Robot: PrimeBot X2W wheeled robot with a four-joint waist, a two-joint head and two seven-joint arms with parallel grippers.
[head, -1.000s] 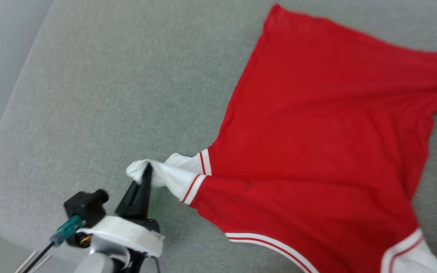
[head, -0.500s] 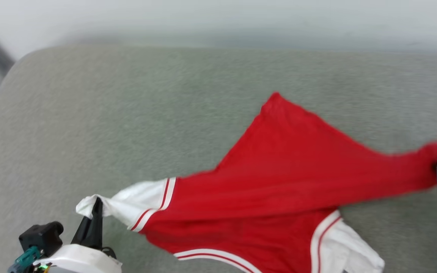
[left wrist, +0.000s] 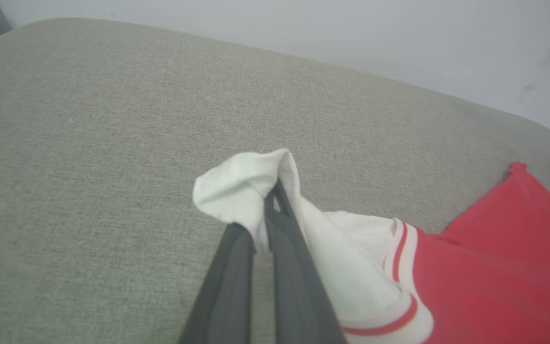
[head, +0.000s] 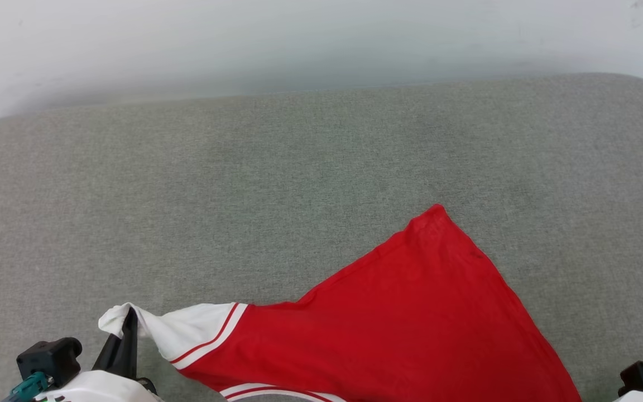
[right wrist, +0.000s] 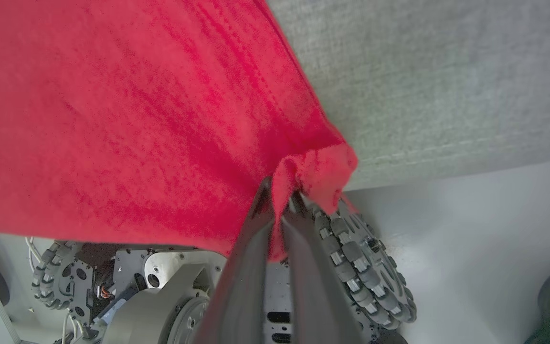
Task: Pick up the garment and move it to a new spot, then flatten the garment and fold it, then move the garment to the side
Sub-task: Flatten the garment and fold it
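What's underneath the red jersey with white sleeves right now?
Grey fabric-covered surface lies under the red jersey; its near edge hangs over the robot's wheeled base. Whatever the cloth covers is hidden.

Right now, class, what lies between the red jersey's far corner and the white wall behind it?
The stretch is bare: plain grey upholstery runs from the jersey to the white wall, seen in the head view.

Right claw (right wrist: 280, 193) pinches the red garment's (right wrist: 127, 119) corner — above the wheels (right wrist: 365, 267).
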